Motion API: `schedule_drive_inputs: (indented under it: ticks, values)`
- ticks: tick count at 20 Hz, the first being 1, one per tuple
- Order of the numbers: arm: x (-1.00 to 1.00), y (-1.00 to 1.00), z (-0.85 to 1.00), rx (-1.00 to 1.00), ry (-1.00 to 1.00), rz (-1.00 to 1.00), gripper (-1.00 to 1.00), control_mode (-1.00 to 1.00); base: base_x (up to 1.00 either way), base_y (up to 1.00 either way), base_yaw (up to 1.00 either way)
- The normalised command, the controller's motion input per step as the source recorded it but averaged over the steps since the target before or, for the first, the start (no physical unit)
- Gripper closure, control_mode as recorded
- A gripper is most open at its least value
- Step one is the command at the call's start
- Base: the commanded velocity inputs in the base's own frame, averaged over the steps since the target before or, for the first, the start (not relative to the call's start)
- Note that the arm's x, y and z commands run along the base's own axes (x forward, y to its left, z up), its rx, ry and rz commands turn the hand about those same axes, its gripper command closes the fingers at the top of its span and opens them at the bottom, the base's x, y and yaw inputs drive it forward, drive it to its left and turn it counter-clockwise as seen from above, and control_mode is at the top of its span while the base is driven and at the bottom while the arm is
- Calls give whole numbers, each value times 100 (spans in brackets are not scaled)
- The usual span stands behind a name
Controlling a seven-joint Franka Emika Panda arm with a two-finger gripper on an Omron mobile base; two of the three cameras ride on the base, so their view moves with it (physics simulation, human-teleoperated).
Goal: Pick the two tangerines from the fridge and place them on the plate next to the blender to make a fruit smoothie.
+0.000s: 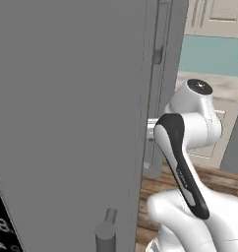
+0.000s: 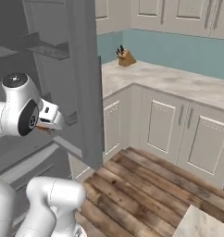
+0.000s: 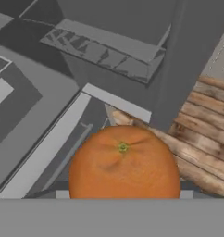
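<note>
Close before the hand camera sits one tangerine [image 3: 124,163], round and orange, with its small green stem dot turned toward the lens. It covers the place where the finger tips rise, so I cannot tell if the fingers pinch it or stand apart. Behind the fruit lie the grey shelves and drawers of the fridge [image 3: 109,51], and to the right the wooden floor [image 3: 204,134]. From the right base view, the white hand [image 2: 49,116] reaches into the open fridge, with a little orange just under it. The fridge door [image 2: 86,83] stands open between the arm and the beige cupboards [image 2: 155,125]. Far on the counter [image 2: 178,83] stands a knife block [image 2: 125,57]. At the left base view, the door's bar handle [image 1: 106,231] is near the bottom edge.
</note>
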Motion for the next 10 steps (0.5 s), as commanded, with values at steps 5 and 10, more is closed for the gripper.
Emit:
schedule_drive_inputs:
  ticks: [5, 10]
  values:
    - [0, 0, 0, 0, 0, 0, 100, 100, -69, -13, -52]
    - [0, 0, 0, 0, 0, 0, 100, 100, -25, -54, -59]
